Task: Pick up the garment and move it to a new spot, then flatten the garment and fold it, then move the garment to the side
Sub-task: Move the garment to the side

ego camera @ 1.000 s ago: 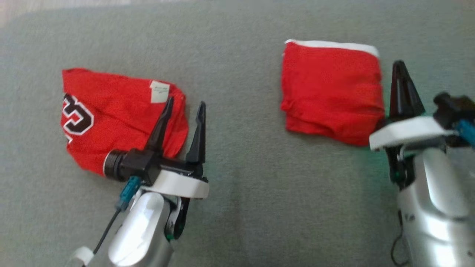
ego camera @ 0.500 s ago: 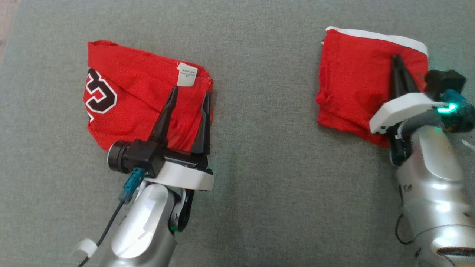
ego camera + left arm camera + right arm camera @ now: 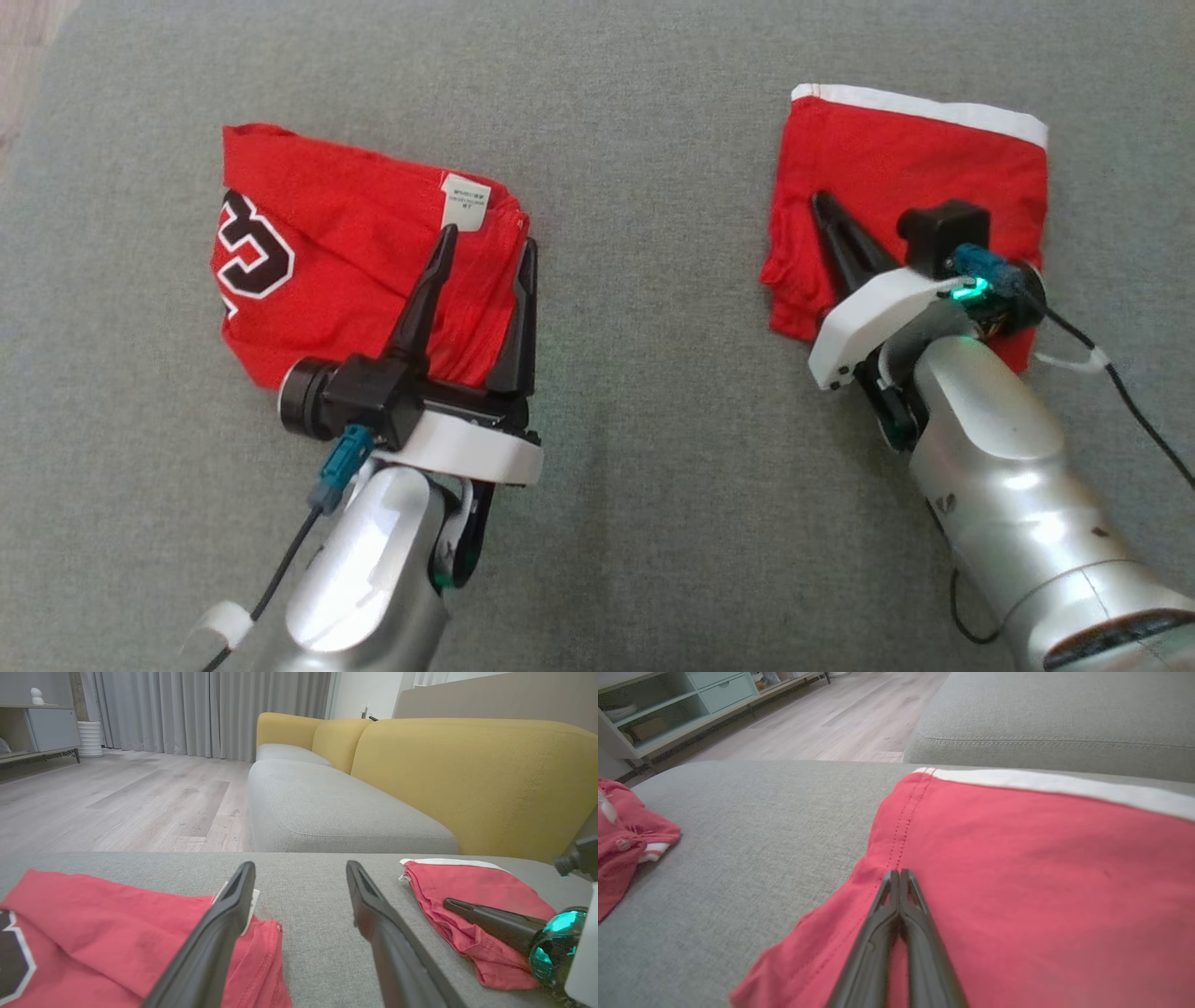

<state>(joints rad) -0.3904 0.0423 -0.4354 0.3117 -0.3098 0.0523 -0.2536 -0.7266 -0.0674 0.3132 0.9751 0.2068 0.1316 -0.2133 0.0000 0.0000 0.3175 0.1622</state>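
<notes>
Right end effector, closed, covers part of folded garment.

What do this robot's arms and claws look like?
Shiny silver forearms end in white wrist collars. The left gripper and right gripper each have two long, tapering black fingers. A black camera block sits beside each wrist, with a teal plug and thin black cable. A green light glows on the right wrist.
</notes>
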